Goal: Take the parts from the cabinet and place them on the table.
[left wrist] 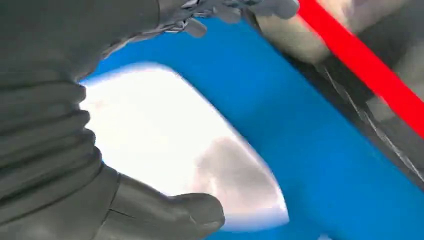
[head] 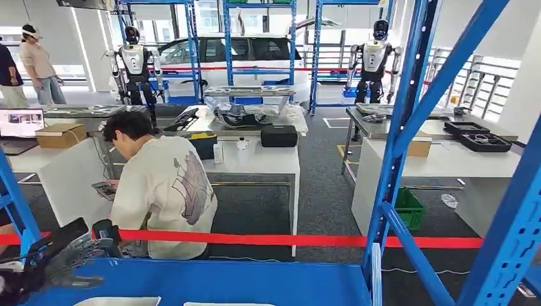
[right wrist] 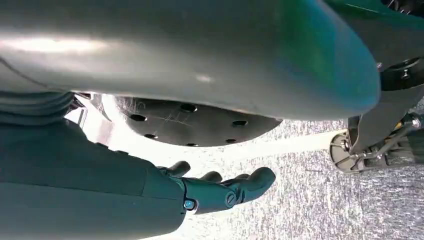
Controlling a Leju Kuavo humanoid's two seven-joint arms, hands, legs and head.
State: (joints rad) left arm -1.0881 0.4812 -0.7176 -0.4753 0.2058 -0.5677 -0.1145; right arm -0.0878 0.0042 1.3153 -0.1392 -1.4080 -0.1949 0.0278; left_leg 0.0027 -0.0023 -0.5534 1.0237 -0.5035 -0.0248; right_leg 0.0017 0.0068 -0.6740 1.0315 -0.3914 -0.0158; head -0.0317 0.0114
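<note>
1. Head view looks through the blue cabinet (head: pixel 408 127) frame: the left hand (head: pixel 60 264) hovers at the near left corner of the blue shelf (head: pixel 217 280), fingers spread and holding nothing.
2. Two pale parts lie at the shelf's near edge, the left part (head: pixel 118 301) just beside that hand and the second part (head: pixel 229 304) further toward the middle; both are cut off by the frame, so their shape is unclear.
3. Left wrist view shows what the head view cannot: the white, rounded part (left wrist: pixel 165 150) lies flat on the blue shelf directly under the palm, with the thumb (left wrist: pixel 195 212) at one edge and the fingers (left wrist: pixel 225 10) past the opposite edge, not yet touching it.
4. Right wrist view shows the right hand (right wrist: pixel 220 187) hanging over grey carpet, fingers loosely apart and empty, well away from the cabinet.
5. Risk, as I judge it: the part looks flat and smooth, so closing from above may slide it along the shelf or off the near edge rather than lift it.
6. A person (head: pixel 163 191) sits just beyond the red tape (head: pixel 287 240); a wide swing of the arm toward the surface could come close.
</note>
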